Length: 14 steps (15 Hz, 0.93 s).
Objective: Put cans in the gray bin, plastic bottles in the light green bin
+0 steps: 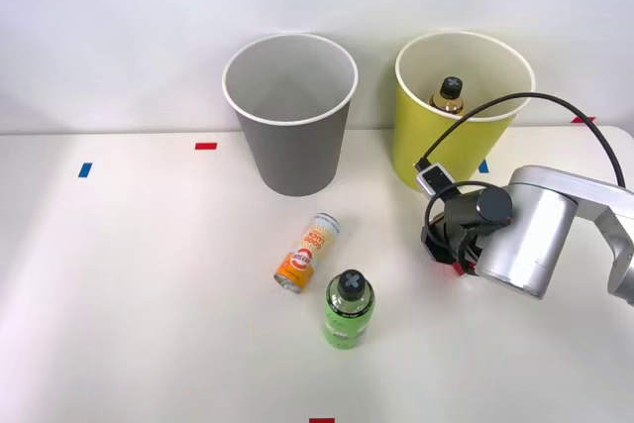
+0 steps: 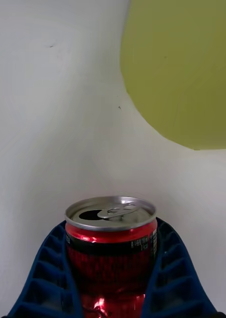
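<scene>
The blue ribbed fingers (image 2: 48, 268) are clamped on either side of the red can (image 2: 111, 248), hugging its wall below the rim; its silver top with the opened tab faces the wrist camera. In the front view the right gripper (image 1: 448, 257) sits low over the white table (image 1: 119, 294) toward its right edge, just in front of the light green bin (image 1: 436, 151), with only a sliver of red showing under the wrist. I judge the can light, since it is open and likely empty, with a thin, glossy wall that dents easily and can slip; a mid-body hold with modest squeeze suits it. An amber-brown bottle (image 1: 448, 94) stands inside the light green bin. The gray bin (image 1: 292, 136), where this can belongs, stands at the back edge near the middle. The orange and white can (image 1: 308, 252) lies on its side in front of the gray bin, with the green bottle (image 1: 349, 309) just beside it toward the front edge.
</scene>
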### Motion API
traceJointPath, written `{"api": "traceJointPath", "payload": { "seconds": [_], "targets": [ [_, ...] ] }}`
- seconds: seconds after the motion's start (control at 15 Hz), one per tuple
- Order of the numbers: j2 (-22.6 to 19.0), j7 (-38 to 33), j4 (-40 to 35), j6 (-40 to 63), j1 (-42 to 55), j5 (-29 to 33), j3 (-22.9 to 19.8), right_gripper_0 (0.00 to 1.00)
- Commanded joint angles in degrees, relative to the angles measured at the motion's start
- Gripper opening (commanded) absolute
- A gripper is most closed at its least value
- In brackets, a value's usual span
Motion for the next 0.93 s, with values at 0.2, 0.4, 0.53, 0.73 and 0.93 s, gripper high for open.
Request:
{"api": "traceJointPath", "payload": {
  "seconds": [0.2,0.4,0.53,0.73,0.93],
  "targets": [
    [-1.6,-0.4,-3.0,0.0,1.3,0.8,-0.1,0.00],
    [-5.0,-3.0,-10.2,-0.7,5.2,6.1,-0.3,0.00],
    [-5.8,-8.3,-15.8,-1.3,8.8,11.7,-2.6,0.00],
    [-3.9,-9.9,-21.5,-5.5,17.3,14.9,-12.3,0.00],
    [0.1,-9.5,-22.5,-18.4,24.7,18.3,-20.6,0.00]
  ]
}}
